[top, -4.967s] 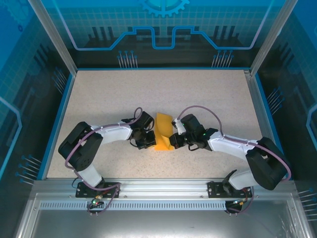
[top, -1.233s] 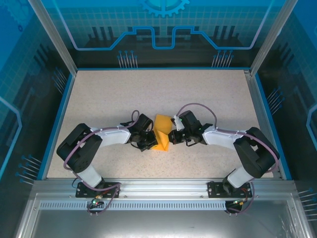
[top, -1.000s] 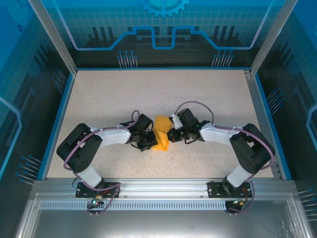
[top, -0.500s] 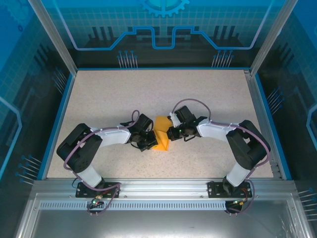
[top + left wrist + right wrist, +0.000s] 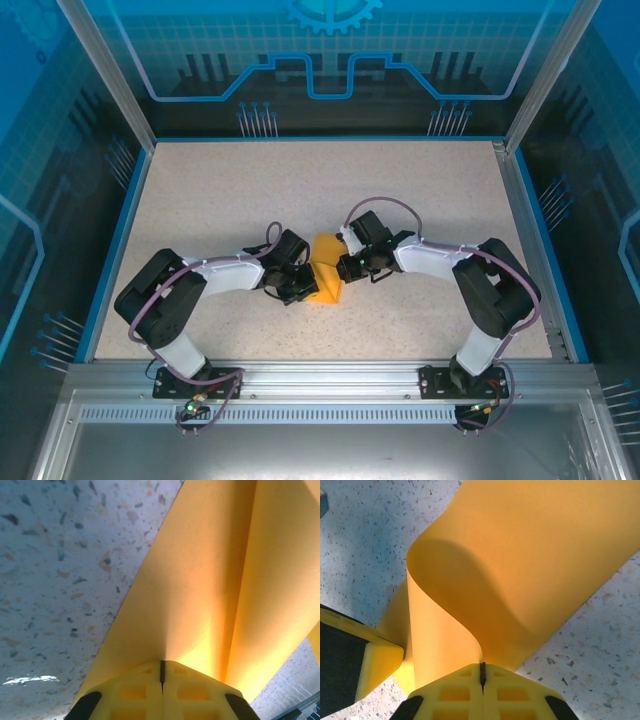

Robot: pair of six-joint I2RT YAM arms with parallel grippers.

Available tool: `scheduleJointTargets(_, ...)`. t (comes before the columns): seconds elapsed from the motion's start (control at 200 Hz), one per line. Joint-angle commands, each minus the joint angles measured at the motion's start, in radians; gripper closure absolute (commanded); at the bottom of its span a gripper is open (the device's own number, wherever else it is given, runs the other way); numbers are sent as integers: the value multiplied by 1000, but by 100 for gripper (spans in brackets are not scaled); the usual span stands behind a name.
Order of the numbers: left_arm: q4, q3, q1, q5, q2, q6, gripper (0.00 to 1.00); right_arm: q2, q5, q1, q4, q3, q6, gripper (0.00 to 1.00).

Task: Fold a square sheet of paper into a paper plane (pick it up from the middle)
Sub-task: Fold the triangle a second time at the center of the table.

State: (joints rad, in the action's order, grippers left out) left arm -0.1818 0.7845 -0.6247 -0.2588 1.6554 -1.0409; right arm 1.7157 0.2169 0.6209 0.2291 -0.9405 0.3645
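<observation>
Speckled beige table [image 5: 200, 190], creased orange sheet of paper [image 5: 325, 287] near its middle

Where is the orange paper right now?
In the top view the paper sits near the middle of the table, between the two arms. The left gripper pinches its left side and the right gripper its right side.

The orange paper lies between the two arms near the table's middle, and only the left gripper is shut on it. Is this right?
Not only the left gripper: the right gripper is also shut on the square sheet of paper, as the right wrist view shows. The rest is correct.
</observation>
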Motion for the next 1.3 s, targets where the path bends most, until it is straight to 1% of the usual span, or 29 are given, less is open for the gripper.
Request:
scheduleJointTargets(0.0,-71,11,5,25,18,21,94,23,-6,-12,48,-33,-18,98)
scheduleJointTargets(1.295,-85,26,4,21,29,35,94,85,-40,-9,56,-56,-8,96)
